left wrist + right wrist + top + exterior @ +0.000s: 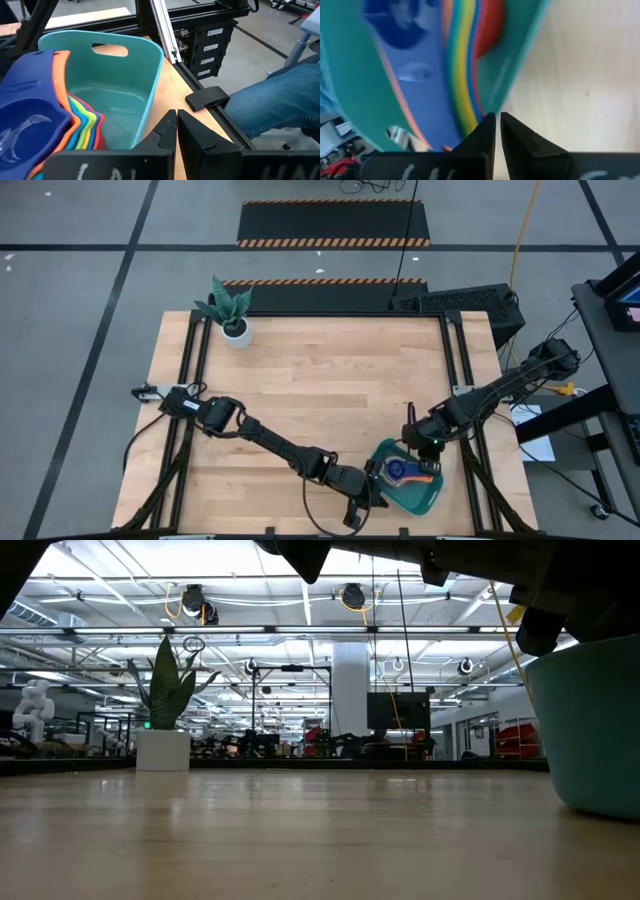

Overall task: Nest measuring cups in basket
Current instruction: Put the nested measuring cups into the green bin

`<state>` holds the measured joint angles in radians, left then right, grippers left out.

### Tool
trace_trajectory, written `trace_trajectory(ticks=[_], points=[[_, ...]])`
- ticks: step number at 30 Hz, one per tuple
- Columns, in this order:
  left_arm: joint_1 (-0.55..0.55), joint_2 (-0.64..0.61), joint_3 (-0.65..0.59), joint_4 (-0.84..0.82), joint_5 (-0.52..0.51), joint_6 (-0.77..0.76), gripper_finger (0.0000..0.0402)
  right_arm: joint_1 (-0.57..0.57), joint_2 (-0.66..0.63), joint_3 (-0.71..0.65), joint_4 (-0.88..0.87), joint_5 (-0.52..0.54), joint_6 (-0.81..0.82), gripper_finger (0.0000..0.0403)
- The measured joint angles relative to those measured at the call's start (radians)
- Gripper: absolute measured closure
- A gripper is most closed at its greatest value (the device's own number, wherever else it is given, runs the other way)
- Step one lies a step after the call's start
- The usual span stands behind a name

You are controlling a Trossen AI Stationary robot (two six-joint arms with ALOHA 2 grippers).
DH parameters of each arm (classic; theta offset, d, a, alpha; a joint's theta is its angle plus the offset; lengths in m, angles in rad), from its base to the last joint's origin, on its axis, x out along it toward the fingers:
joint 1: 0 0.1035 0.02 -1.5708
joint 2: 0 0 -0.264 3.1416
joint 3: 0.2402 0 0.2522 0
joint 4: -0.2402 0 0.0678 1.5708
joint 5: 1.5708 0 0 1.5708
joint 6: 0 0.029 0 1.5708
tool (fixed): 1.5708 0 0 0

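Beside the basket (pixel 425 498), both tools clenched empty; no writing readable.

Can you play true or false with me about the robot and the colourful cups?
1. The measuring cups sit stacked inside the teal basket. True.
2. The left gripper is holding a cup. False: its fingers are shut on nothing, just outside the basket wall.
3. The plant pot stands at the far left corner of the table. True.
4. The basket is right next to the plant. False: it sits at the near right edge, far from it.
5. The right gripper is wide open. False: it is shut, beside the basket.
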<state>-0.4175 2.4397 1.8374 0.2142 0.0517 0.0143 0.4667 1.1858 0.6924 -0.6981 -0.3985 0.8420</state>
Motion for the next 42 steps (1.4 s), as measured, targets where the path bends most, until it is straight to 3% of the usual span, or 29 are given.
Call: trace_trajectory(ticks=[9, 16, 25, 33, 42], points=[[-0.006, 0.000, 0.000, 0.000, 0.000, 0.002, 0.0383, 0.000, 0.000, 0.054, -0.003, 0.005, -0.011, 0.0383], [-0.010, 0.000, 0.000, 0.000, 0.000, 0.007, 0.0383, 0.008, 0.000, 0.055, -0.122, 0.089, 0.019, 0.0383], [-0.010, 0.000, 0.000, 0.008, 0.000, 0.008, 0.0383, 0.097, 0.000, 0.055, -0.016, 0.090, 0.080, 0.0383], [-0.010, 0.000, 0.000, 0.024, 0.000, 0.008, 0.0383, 0.169, 0.000, 0.055, -0.009, 0.161, 0.152, 0.0383], [-0.010, 0.000, 0.001, 0.024, 0.000, 0.007, 0.0383, 0.191, 0.000, 0.055, -0.009, 0.166, 0.168, 0.0383]])
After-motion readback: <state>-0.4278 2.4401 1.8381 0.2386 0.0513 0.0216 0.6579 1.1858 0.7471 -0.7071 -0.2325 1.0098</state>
